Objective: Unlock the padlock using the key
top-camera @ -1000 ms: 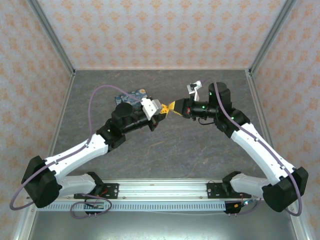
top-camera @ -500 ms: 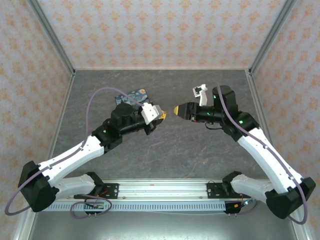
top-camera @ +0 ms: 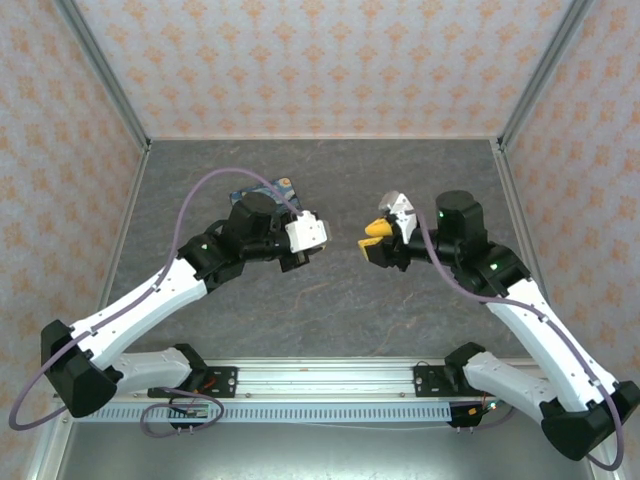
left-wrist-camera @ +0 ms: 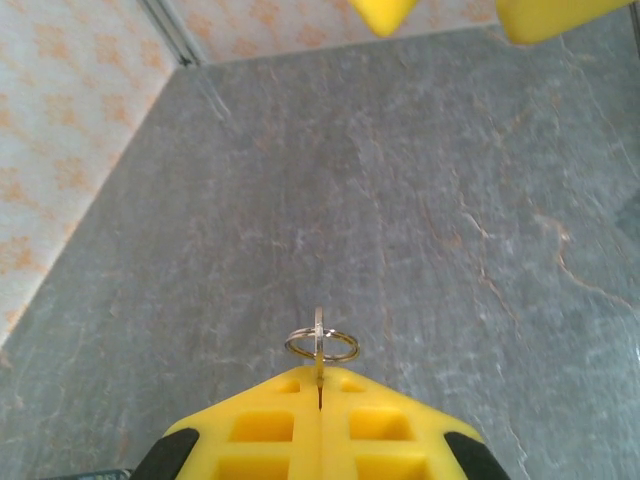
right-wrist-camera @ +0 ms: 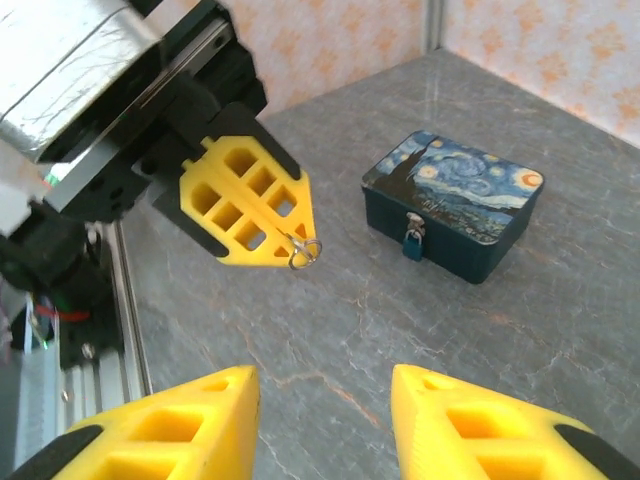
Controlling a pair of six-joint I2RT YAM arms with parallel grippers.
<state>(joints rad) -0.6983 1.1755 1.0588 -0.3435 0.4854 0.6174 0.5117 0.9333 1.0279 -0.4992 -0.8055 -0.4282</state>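
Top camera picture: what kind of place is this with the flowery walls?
Most likely a robot test booth, not a home room: flowery panel walls held in a metal frame, a grey stone-look tabletop, and two robot arms bolted to a metal rail at its near edge.

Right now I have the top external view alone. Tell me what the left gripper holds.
Observer: The left gripper is shut on the key, which juts from the closed jaws with a ring through it.
Operator: Give me the padlock's place.
Observer: The small teal padlock hangs at the front of the starry-night tin, whose lid is down.
Operator: Report the right gripper.
Observer: The right gripper is open and empty, its fingers apart and pointed toward the key and the tin.
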